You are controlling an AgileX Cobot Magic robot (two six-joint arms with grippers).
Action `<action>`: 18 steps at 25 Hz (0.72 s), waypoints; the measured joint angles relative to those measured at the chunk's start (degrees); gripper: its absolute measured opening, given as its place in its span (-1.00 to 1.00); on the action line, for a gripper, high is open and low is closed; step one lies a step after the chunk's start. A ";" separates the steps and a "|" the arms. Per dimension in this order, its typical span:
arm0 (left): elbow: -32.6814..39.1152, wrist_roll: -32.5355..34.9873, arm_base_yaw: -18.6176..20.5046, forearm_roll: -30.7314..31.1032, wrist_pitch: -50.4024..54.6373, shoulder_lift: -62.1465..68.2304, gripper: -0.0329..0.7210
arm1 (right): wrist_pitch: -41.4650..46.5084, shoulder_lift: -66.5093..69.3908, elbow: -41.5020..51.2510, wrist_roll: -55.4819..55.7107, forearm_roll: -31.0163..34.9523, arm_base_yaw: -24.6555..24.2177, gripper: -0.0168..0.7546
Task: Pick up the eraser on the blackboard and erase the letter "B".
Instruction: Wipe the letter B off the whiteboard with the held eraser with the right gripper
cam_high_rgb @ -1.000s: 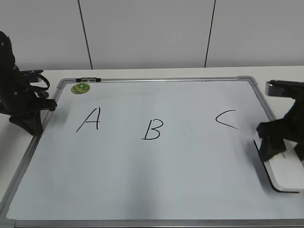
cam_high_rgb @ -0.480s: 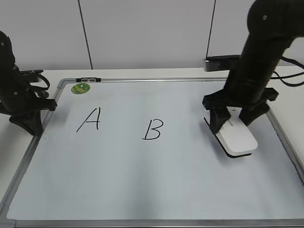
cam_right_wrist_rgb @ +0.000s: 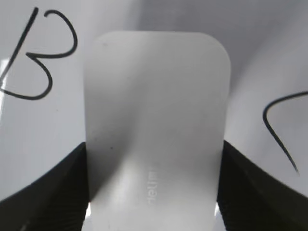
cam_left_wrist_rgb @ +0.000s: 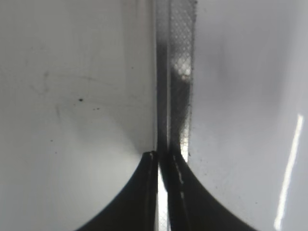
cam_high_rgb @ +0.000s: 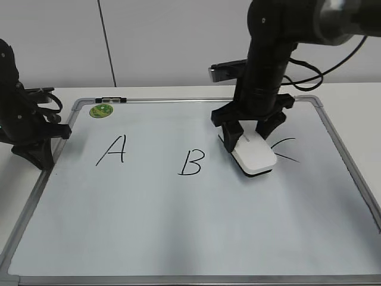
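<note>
The right gripper [cam_high_rgb: 249, 138] is clamping the eraser [cam_high_rgb: 254, 154] between its jaws, right of centre in the frame, on the blackboard [cam_high_rgb: 178, 226] between the letter "B" [cam_high_rgb: 191, 162] and the "C" [cam_high_rgb: 284, 149]. At far left, the left gripper [cam_left_wrist_rgb: 162, 161] is sitting pressed together on the board's frame.

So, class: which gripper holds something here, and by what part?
The right gripper holds the eraser by its two long sides, near the rear end. The left gripper is shut and holds nothing.
</note>
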 joint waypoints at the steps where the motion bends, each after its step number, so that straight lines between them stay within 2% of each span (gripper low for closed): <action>1: 0.00 0.00 0.00 0.00 0.00 0.00 -0.86 | 0.00 1.12 -1.24 0.14 -0.45 0.68 0.43; 11: 0.00 0.00 0.00 0.00 0.04 0.00 -0.86 | 0.63 10.60 -10.58 2.96 -6.42 6.15 0.43; 18: 0.00 0.00 0.00 0.00 0.04 0.00 -0.86 | 2.11 12.13 -12.91 3.60 -7.20 7.03 0.43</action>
